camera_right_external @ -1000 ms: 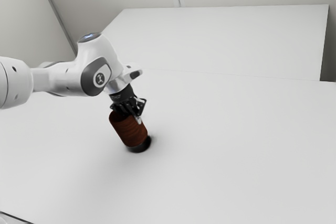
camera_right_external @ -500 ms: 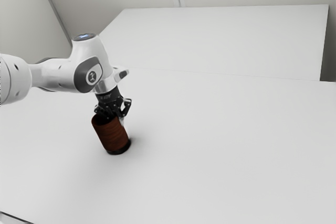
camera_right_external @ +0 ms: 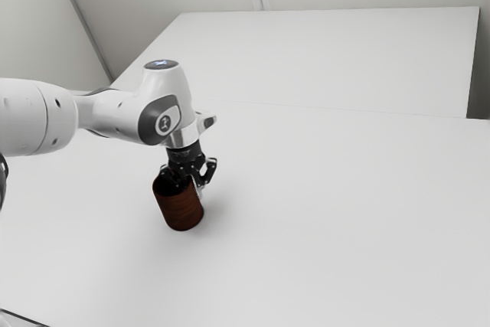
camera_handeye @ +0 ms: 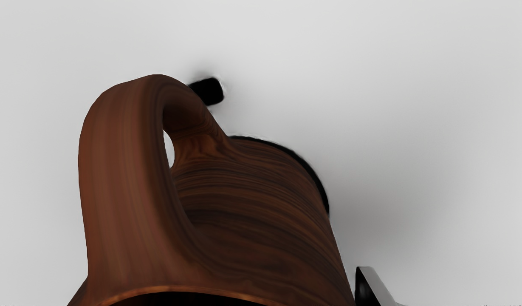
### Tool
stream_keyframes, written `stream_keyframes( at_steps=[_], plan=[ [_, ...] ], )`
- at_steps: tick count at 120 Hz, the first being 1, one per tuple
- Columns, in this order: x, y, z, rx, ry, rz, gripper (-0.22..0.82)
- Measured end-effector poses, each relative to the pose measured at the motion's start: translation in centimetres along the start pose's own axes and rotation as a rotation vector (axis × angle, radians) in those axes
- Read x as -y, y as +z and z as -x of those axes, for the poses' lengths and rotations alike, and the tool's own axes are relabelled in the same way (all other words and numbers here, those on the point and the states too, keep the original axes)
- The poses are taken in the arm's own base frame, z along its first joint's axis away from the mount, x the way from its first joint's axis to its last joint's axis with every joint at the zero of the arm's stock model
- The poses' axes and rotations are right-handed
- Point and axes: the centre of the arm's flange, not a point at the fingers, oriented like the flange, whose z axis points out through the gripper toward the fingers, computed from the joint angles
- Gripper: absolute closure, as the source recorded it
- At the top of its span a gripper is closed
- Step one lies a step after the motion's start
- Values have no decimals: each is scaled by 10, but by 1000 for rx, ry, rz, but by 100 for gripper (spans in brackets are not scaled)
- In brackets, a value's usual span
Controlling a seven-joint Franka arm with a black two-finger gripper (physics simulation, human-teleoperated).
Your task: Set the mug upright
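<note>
The brown wood-grained mug (camera_right_external: 181,208) leans a little, with its open rim toward the exterior view's left and its base low at the table. Whether the whole base touches the table cannot be told. My gripper (camera_right_external: 191,183) is at the rim, shut on the mug's wall. In the wrist view the mug (camera_handeye: 261,221) shows its large handle (camera_handeye: 116,170), its dark base edge and part of the mouth. One finger (camera_handeye: 373,289) stands close against the outside of the wall; the mug hides the other.
The white table (camera_right_external: 329,220) spreads around the mug, and another white surface (camera_right_external: 321,59) lies behind it. Pale walls stand at the back. A small black patch (camera_handeye: 210,91) is visible beyond the handle.
The mug has tipped closer to upright while moving with my gripper, first toward the exterior view's left, then back toward its right. The hand has also become more vertical.
</note>
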Motion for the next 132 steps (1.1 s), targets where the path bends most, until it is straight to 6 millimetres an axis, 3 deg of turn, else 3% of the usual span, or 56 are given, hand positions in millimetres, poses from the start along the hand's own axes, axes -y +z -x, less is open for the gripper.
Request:
stream_keyframes(
  at_steps=[14, 28, 45, 68, 88, 132],
  plan=[
    [-4, -2, 2, -1, -2, 6, 39],
    [-3, -11, 1, -13, -8, 20, 22],
    [-2, -35, 0, -33, -8, 47, 12],
    [0, -66, 1, -43, -1, 70, 5],
    [2, -112, 2, -69, 38, 82, 2],
    [16, -255, -8, -278, 268, 32, 0]
  ],
)
